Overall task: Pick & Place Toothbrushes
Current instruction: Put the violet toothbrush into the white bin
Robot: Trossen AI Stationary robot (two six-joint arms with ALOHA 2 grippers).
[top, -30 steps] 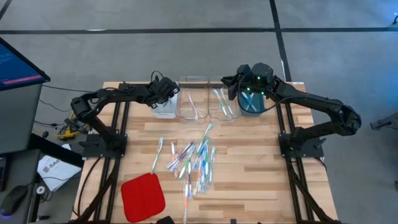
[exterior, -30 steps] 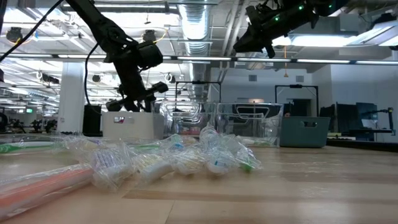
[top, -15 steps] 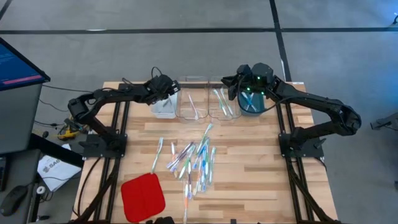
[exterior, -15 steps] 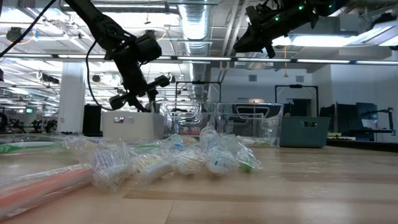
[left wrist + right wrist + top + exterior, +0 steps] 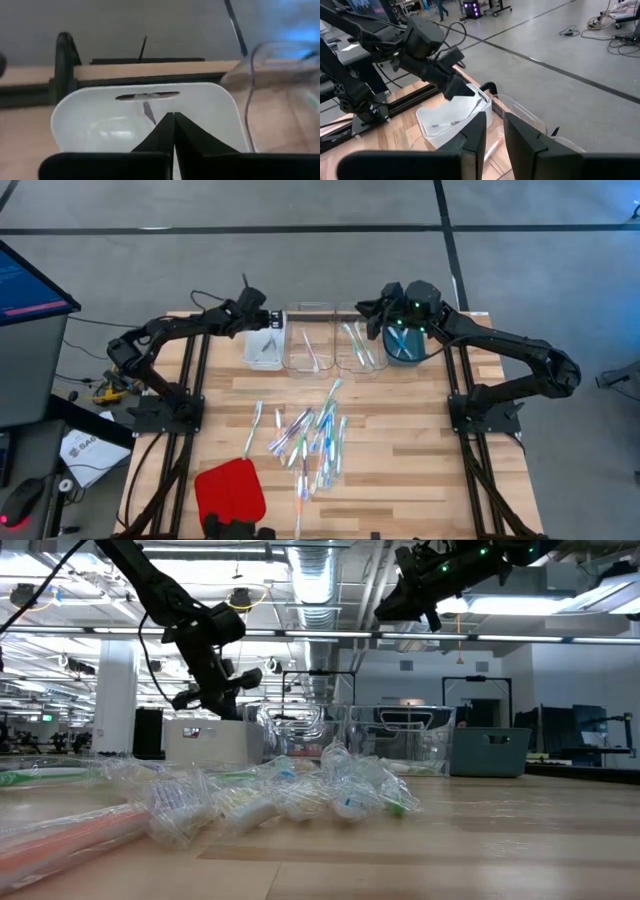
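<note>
You've binned only a few toothbrushes; the pile [image 5: 310, 442] at table centre remains. Left gripper [image 5: 262, 321], jaws closed and empty, at 11 o'clock; right gripper [image 5: 385, 314], slightly parted, at 1.

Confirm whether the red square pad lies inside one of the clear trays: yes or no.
No: the red square pad lies flat on the wooden table at its near left corner, well apart from the clear trays.

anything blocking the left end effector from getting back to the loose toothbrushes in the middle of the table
Nothing visible does. The left end effector hangs shut above the white tray, and only bare table lies between that tray and the toothbrush pile.
</note>
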